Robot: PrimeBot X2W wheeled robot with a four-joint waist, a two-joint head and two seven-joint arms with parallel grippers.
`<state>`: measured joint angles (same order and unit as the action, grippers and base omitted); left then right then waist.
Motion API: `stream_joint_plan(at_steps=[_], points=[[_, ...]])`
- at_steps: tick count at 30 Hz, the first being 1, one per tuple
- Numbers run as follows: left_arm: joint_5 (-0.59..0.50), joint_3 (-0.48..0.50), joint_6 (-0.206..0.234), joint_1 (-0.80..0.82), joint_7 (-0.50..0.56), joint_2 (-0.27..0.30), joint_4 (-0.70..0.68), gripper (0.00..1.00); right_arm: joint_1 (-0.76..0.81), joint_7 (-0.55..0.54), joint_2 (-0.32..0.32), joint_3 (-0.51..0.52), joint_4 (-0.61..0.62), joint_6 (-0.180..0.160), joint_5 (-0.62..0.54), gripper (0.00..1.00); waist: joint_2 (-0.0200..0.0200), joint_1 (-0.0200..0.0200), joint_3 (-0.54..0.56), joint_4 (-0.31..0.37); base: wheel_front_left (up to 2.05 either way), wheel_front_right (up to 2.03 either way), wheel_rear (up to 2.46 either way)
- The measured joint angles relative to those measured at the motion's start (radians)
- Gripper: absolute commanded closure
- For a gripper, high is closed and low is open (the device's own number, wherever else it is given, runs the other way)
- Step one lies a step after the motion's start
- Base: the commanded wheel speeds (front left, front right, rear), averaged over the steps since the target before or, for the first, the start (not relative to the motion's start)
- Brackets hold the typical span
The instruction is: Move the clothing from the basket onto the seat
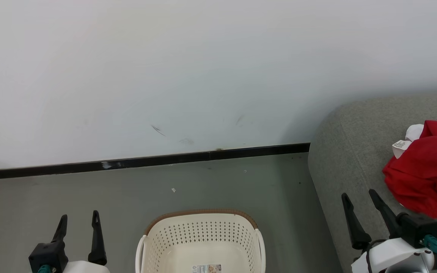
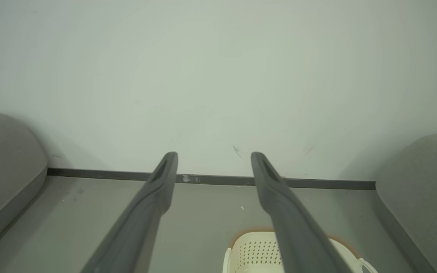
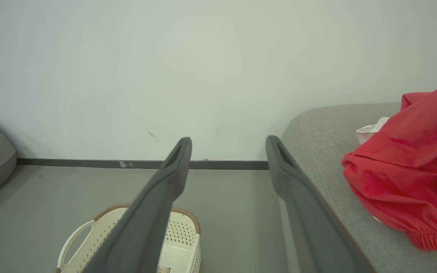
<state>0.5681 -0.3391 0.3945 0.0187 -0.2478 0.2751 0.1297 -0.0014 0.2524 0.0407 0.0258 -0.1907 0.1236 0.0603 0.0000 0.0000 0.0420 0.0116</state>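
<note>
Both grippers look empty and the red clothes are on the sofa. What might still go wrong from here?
1. The open right gripper sits close beside the red clothing on the grey sofa; a swing that way might snag the fabric and drag it off.
2. The head view cuts off the near part of the laundry basket, so a garment lying there would go unnoticed; check before calling it done.
</note>
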Motion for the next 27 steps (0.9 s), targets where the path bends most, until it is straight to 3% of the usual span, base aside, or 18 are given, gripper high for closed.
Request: stream_joint_plan(at_steps=[27], points=[[-0.023,-0.021,-0.001,0.017,0.011,0.004,0.015,0.0,0.02,0.0,0.0,-0.011,0.054,0.0,0.045,0.0,0.0,0.0,-0.017,0.004,0.0,0.0,0.0]])
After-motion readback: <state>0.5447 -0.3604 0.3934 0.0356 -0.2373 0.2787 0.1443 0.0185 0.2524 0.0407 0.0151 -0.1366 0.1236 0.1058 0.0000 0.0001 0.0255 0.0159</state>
